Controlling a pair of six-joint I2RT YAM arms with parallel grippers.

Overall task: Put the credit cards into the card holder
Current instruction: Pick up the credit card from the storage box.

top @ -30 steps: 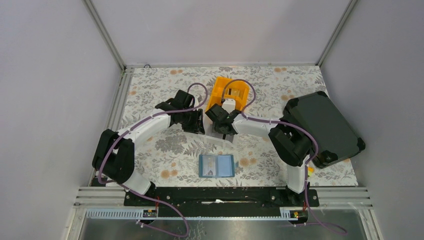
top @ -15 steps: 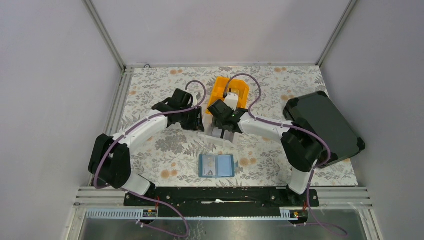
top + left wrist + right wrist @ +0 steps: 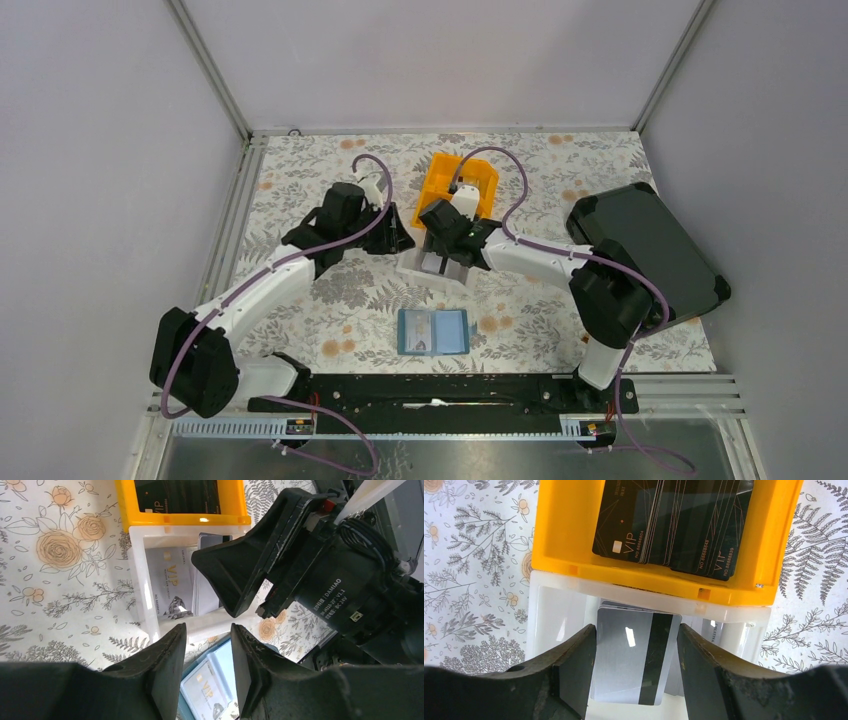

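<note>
silver card (image 3: 624, 665): light, stiff, slick; pinch long edges
right tool (image 3: 637, 632): straddles it, clamp unclear
left tool (image 3: 207, 632): apart, empty
card holder (image 3: 433, 331): 6 o'clock of white bin (image 3: 549, 611)

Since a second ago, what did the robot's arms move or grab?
The left arm swung its elbow out left and nearer, leaving the left gripper open and empty beside the white bin. The right gripper shifted only slightly over that bin, fingers either side of a silver card; whether it grips is unclear. The card holder, orange bin and black case stayed put.
</note>
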